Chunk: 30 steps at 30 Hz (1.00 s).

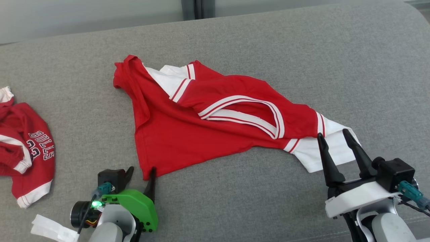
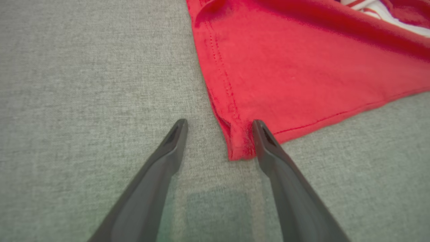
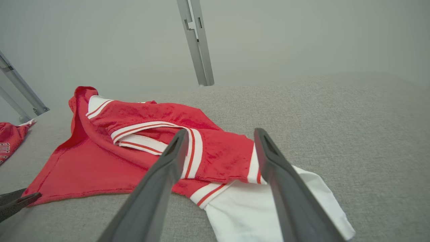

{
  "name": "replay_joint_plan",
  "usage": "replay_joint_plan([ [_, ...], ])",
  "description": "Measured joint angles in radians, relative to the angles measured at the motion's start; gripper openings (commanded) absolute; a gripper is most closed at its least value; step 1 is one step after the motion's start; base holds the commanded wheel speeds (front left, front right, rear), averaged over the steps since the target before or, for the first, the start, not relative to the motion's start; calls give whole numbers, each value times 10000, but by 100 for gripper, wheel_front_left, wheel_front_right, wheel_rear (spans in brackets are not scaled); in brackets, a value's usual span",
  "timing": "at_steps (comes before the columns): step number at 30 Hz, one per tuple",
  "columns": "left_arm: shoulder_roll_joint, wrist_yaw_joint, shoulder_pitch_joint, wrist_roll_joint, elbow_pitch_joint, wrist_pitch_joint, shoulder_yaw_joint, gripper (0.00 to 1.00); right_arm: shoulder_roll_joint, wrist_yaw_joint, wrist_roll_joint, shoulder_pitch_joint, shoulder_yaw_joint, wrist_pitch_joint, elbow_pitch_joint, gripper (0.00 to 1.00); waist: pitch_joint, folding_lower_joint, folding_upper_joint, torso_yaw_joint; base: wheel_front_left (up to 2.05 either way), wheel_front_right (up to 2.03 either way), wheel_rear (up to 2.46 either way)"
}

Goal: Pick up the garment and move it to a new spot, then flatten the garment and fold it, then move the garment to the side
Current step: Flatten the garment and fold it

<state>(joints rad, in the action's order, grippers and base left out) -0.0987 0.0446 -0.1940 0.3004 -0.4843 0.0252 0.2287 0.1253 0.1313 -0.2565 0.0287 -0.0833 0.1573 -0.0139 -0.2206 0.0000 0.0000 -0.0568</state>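
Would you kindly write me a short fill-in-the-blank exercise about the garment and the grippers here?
1. The red garment lies on a ____ fabric surface.
2. The left gripper is ____, the garment's corner between its fingers.
3. The sleeve beside the right gripper is ____.
4. The second garment, at the left, reads ____.
Missing words: grey; open; white; BULLS.

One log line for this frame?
phase: pre-grasp | left gripper: open, at jersey corner | right gripper: open, over white sleeve | jersey: crumpled, not held | second jersey: far left
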Motion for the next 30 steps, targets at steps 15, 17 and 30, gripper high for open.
replay_joint_plan([
  [15, -163, 59, -530, -23, 217, -359, 140, 0, 495, 0, -690, 739, 1179, 537, -3392, 100, -902, 0, 0, -188, 0, 0, 0],
  [17, -173, 33, -574, -23, 318, -397, 161, 0, 489, 0, -779, 1094, 1189, 633, -3942, 100, -1024, 0, 0, -182, 0, 0, 0],
  [30, -539, -430, -251, -360, 2631, -1060, 176, 0, 1367, 0, -1628, 1686, 1193, 1032, -3022, 0, -831, 0, 0, -89, 0, 0, 0],
])
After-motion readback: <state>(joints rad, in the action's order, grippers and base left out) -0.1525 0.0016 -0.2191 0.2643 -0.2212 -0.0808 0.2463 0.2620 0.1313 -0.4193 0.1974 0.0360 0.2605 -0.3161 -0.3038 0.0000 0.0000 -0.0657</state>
